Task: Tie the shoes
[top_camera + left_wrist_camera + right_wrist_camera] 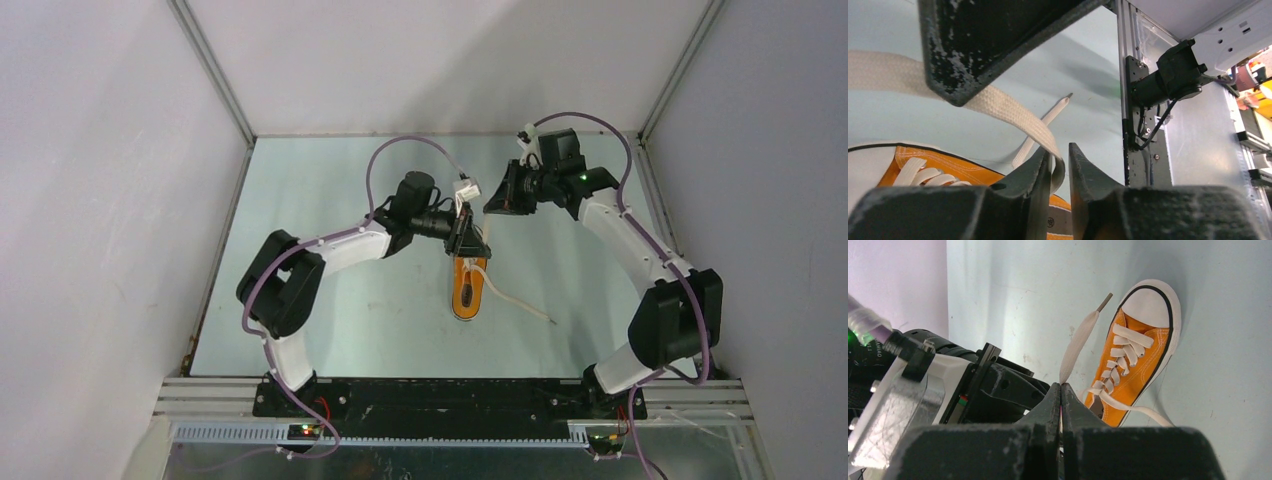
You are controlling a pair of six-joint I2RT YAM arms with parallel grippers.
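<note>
The orange sneaker (pixel 467 290) lies on the pale green table with its white toe cap away from the arm bases. It also shows in the right wrist view (pixel 1128 375) and the left wrist view (pixel 948 170). My left gripper (pixel 470 243) hovers over the shoe's toe end. Its jaws (pixel 1059 150) stand slightly apart, with a loop of white lace (pixel 1013 112) hanging loosely between them. My right gripper (pixel 497 197) is just behind, raised and shut (pixel 1061 386) on that lace's end (pixel 1078 340), whose tip sticks out past the fingertips. The other lace (pixel 515 303) trails on the table to the right.
White walls enclose the table on three sides. The aluminium frame post (pixel 1125 75) and the right arm's base motor (pixel 1173 70) stand at the near right edge. My left gripper's body (pixel 998 385) sits close beside my right fingers.
</note>
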